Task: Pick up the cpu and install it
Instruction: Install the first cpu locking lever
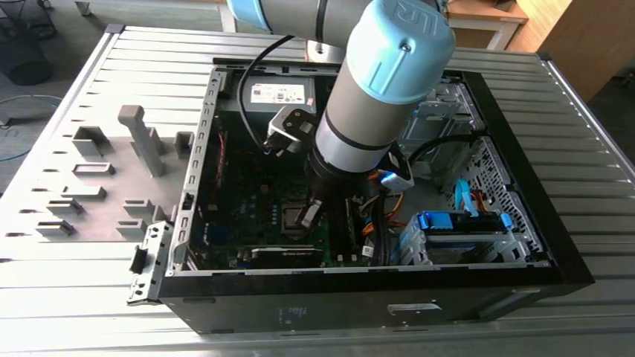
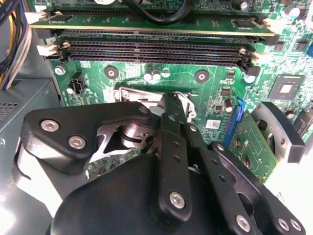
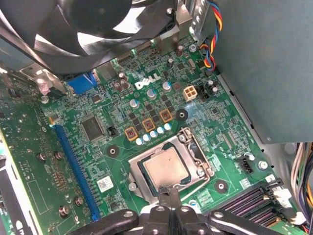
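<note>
The cpu (image 3: 164, 165), a flat square chip with a silvery top, lies level inside the metal socket frame (image 3: 138, 172) on the green motherboard (image 3: 98, 98). In the first wrist view my gripper (image 3: 169, 192) has its two narrow black fingers pressed together at the chip's near edge. The second wrist view shows the black finger links (image 2: 172, 142) reaching down to the socket's silvery frame (image 2: 139, 94); the chip is hidden behind them. In the exterior view the arm stands inside the open computer case, with the gripper (image 1: 308, 216) right over the dark socket (image 1: 291, 217).
Memory slots (image 2: 156, 46) run close beside the socket. A case fan (image 3: 93, 24), a grey power supply box (image 3: 264, 63) and coloured cables (image 3: 215, 19) ring the board. Grey holder blocks (image 1: 100, 171) stand on the table at the exterior view's left, outside the case wall (image 1: 204, 163).
</note>
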`<action>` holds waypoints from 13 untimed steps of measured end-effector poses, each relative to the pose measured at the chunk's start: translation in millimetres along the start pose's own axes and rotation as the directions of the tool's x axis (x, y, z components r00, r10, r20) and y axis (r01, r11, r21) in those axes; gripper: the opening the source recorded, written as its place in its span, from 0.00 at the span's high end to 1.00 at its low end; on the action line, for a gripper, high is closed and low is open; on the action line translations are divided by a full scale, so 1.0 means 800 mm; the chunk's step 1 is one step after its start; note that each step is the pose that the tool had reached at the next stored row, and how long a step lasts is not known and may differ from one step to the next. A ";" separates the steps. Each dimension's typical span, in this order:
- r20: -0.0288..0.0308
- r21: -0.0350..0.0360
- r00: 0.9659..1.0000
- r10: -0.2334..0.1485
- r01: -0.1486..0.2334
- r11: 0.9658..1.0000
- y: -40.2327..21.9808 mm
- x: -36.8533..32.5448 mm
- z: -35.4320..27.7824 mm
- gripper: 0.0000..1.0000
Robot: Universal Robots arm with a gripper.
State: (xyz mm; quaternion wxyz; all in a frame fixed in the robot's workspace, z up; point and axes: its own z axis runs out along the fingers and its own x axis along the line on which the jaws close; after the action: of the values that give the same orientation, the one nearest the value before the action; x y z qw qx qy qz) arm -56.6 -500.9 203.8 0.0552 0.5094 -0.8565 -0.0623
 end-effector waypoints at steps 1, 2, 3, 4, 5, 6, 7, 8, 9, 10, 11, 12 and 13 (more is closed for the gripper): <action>0.000 0.000 1.000 0.000 0.000 1.000 -0.0001 0.0000 0.0000 0.89; 0.000 0.000 1.000 0.000 0.000 1.000 -0.0006 -0.0003 0.0001 0.89; 0.000 0.000 1.000 0.000 0.000 1.000 -0.0017 -0.0009 0.0005 0.89; 0.000 -0.001 1.000 0.000 0.000 1.000 -0.0030 -0.0015 0.0012 0.89; -0.001 -0.001 1.000 -0.001 0.001 1.000 -0.0041 -0.0021 0.0016 0.89; -0.001 -0.001 1.000 -0.002 0.002 1.000 -0.0044 -0.0022 0.0017 0.89; -0.001 -0.001 1.000 -0.002 0.002 1.000 -0.0044 -0.0022 0.0017 0.89; -0.002 -0.001 1.000 -0.002 0.002 1.000 -0.0044 -0.0022 0.0017 0.89; -0.001 -0.002 1.000 -0.002 0.002 1.000 -0.0044 -0.0022 0.0018 0.89; -0.001 -0.002 1.000 -0.002 0.002 1.000 -0.0045 -0.0022 0.0019 0.89; -0.001 -0.001 1.000 -0.004 0.004 1.000 -0.0045 -0.0023 0.0021 0.89; -0.002 -0.001 1.000 -0.012 0.012 1.000 -0.0046 -0.0024 0.0024 0.89; -0.004 -0.001 1.000 -0.023 0.023 1.000 -0.0046 -0.0024 0.0025 0.89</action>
State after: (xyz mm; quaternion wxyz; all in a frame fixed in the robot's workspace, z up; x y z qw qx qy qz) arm -52.7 -500.9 201.2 0.0566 0.5195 -0.8503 -0.0622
